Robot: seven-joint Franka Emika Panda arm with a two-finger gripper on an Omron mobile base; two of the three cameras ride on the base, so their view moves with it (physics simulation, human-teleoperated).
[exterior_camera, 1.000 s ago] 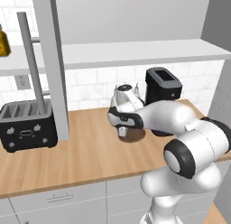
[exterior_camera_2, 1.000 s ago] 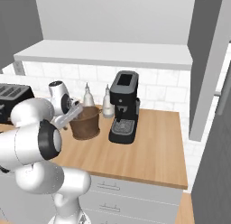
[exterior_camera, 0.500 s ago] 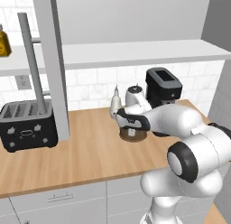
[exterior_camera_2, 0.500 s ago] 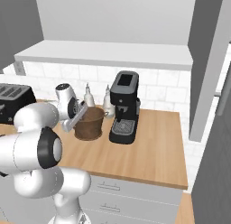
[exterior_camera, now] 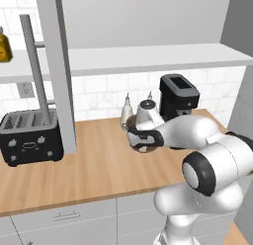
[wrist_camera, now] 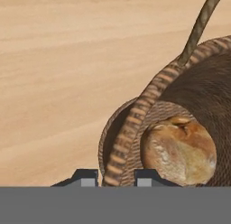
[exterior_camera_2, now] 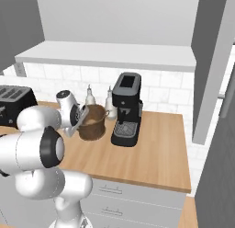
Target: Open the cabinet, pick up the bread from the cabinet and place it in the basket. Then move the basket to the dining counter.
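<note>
On the worktop (exterior_camera_2: 151, 153), beside the coffee machine (exterior_camera_2: 126, 110), the basket (exterior_camera_2: 94, 123) is gripped at its rim by the gripper (wrist_camera: 116, 177), one finger on each side of the woven wall. Inside the basket, the bread (wrist_camera: 180, 151) is seen lying.

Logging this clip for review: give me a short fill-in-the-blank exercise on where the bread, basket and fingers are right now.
1. The bread lies inside the ____.
2. The fingers are closed on the basket's ____, one inside and one outside.
3. The basket stands on the wooden worktop just left of the black ____ machine.
4. At the far left of the worktop stands a black ____.

Missing words: basket; rim; coffee; toaster
</note>
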